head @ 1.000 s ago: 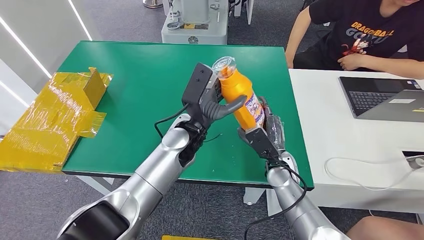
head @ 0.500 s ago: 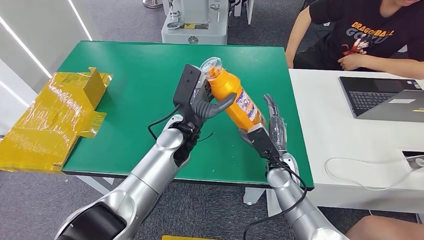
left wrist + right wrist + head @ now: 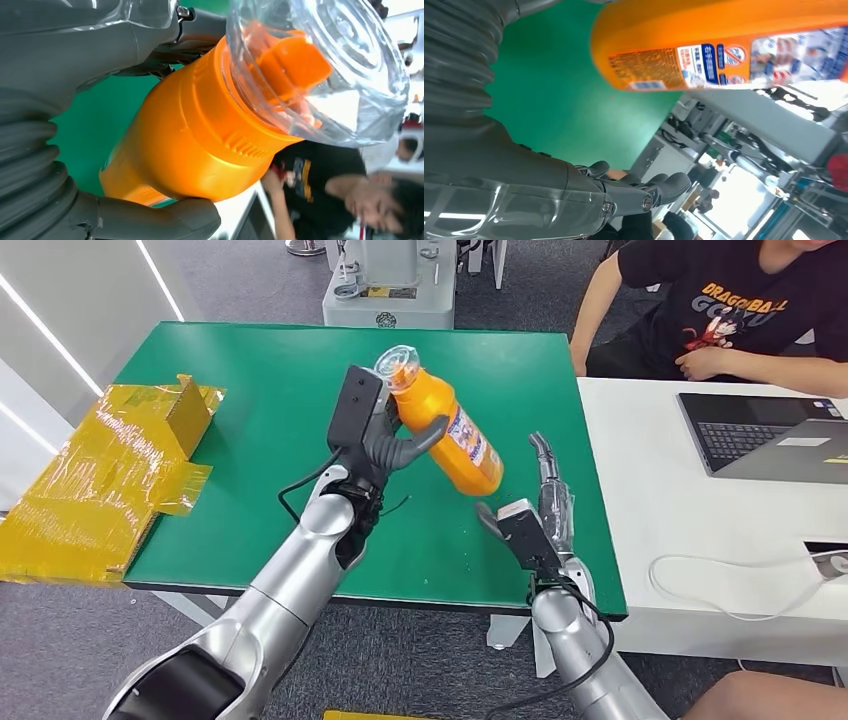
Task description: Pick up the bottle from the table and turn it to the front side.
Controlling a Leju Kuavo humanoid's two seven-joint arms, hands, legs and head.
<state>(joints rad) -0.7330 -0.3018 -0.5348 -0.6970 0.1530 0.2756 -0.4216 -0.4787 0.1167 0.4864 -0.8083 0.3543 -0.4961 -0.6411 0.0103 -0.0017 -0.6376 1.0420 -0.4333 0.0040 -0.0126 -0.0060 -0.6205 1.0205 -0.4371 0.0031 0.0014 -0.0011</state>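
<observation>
An orange bottle (image 3: pixel 447 433) with a clear cap and a printed label hangs tilted above the green table (image 3: pixel 260 400), cap toward the far left. My left hand (image 3: pixel 385 435) grips it just below the cap, thumb wrapped across the front. In the left wrist view the bottle (image 3: pixel 200 130) fills the frame with the thumb (image 3: pixel 150 217) under it. My right hand (image 3: pixel 535 515) stands apart from the bottle near the table's front right, fingers spread and holding nothing. The right wrist view shows the bottle's label end (image 3: pixel 724 45) above my open right hand (image 3: pixel 624 192).
Crumpled yellow wrapping (image 3: pixel 110 475) lies over the table's left edge. A white table (image 3: pixel 700 520) with a laptop (image 3: pixel 770 435) and a cable stands to the right, where a person (image 3: pixel 720 310) in a black shirt sits. A grey machine (image 3: pixel 390 285) stands behind.
My left hand has carried the bottle to the left, away from the right hand. The right hand has let go of the bottle's base and now stands free with fingers spread.
</observation>
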